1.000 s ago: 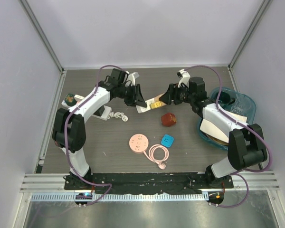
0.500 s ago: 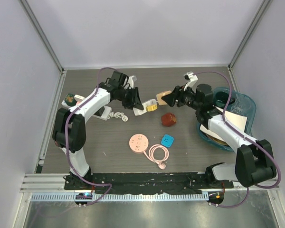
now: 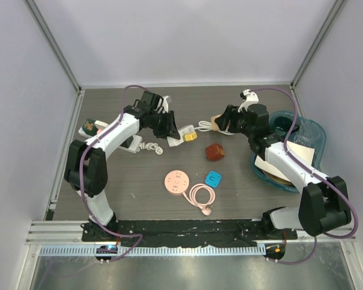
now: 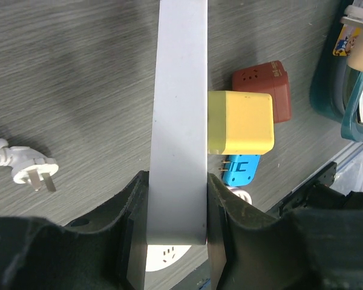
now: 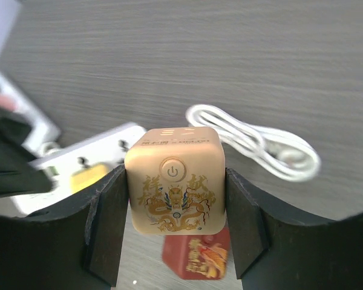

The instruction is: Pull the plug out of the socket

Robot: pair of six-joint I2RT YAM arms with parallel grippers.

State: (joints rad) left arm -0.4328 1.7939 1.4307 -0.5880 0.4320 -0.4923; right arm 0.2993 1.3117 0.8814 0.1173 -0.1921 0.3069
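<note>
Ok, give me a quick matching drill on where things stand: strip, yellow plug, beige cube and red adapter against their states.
Things:
1 strip
2 yellow plug
3 beige cube
4 red adapter

States:
A held in the right gripper, off the strip
B lying free, nothing gripping it
C clamped in the left gripper
D seated in the strip

Pairs: 1-C, 2-D, 3-A, 4-B
</note>
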